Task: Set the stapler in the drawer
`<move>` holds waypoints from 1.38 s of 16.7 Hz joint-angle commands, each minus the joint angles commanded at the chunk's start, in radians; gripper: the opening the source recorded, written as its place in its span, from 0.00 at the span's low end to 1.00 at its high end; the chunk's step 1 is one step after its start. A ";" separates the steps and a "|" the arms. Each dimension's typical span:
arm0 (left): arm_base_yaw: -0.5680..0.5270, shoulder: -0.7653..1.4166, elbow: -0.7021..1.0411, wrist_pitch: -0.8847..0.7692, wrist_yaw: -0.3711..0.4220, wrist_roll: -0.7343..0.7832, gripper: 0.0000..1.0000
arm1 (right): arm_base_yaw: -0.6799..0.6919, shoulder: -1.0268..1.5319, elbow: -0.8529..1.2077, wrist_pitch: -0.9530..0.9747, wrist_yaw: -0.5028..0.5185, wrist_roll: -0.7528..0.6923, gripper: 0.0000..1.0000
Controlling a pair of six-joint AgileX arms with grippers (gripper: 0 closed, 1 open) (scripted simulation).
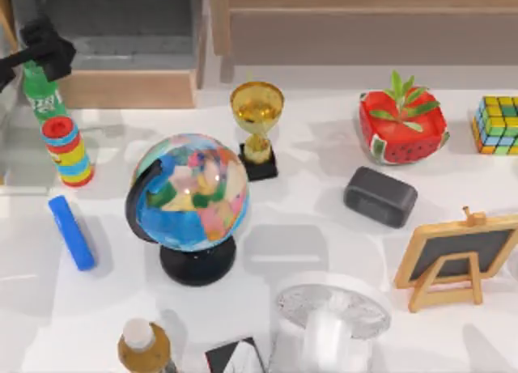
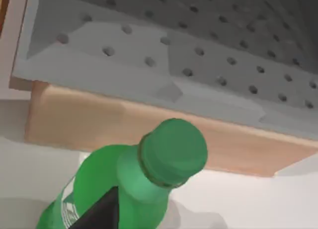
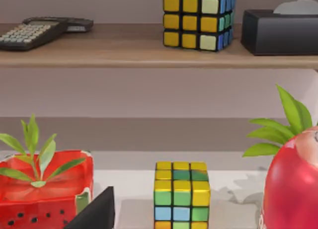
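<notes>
Lying outside drawer (image 1: 129, 88), stapler (image 1: 71, 232), table (image 1: 307, 243)

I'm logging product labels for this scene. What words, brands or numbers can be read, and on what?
Green bottle: white label print, also seen in the left wrist view, too blurred to read.
Calculator: key markings too small to read.
Nothing else carries legible text.

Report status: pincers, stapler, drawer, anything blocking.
Left pincer by open drawer's front, above green bottle. Stapler on table, ungrasped. Ring-stack toy stands between stapler and drawer.
</notes>
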 joint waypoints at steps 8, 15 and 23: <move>-0.179 0.104 0.194 -0.852 -0.249 -0.367 1.00 | 0.000 0.000 0.000 0.000 0.000 0.000 1.00; -0.255 0.157 0.264 -1.051 -0.399 -0.428 1.00 | 0.000 0.000 0.000 0.000 0.000 0.000 1.00; -0.246 0.188 0.223 -0.980 -0.399 -0.419 1.00 | 0.000 0.000 0.000 0.000 0.000 0.000 1.00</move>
